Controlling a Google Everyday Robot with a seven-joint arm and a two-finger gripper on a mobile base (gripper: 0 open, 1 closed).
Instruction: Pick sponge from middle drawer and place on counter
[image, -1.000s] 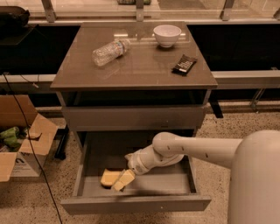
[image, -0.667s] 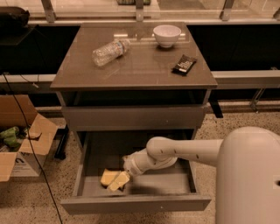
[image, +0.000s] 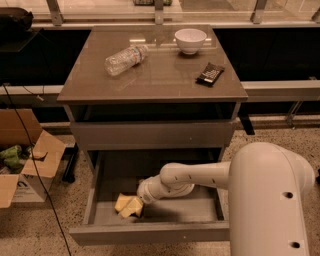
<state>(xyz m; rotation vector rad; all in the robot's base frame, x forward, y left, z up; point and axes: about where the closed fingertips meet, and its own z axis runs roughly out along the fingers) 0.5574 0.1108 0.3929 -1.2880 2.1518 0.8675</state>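
One bulky white robot arm (image: 265, 200) filled the frame at 5 o'clock, reaching across toward 9 o'clock into the drawer; it hid part of the drawer's right side wall and part of its floor. One grey metal cabinet (image: 150, 135) stood at the centre, topped by one glossy grey-brown rectangular counter (image: 150, 82); under it sat one closed plain grey drawer front (image: 110, 136); below that, one wide grey metal middle drawer (image: 150, 232) stood pulled out toward 6 o'clock. One open brown cardboard box (image: 25, 165) sat on the speckled floor (image: 40, 230) at 9 o'clock of the cabinet, with something green inside; a dark mark on its flap could not be read. One thin black cable (image: 27, 142) ran down across the box.

On the counter lay three things, well apart: one clear plastic bottle (image: 125, 59) on its side at 10 o'clock, its label unreadable; one white round bowl (image: 190, 40) upright at 1 o'clock; one dark flat wrapped packet (image: 210, 74) at 3 o'clock, its pale print too small to read.

One small pale-yellow soft sponge (image: 121, 201) lay on the drawer floor at 8 o'clock, near the front panel; the one yellowish gripper (image: 135, 207) was down in the drawer against the sponge's 4 o'clock side; the two blended in colour, so how wide it stood, or whether it had hold of the sponge, I cannot tell.
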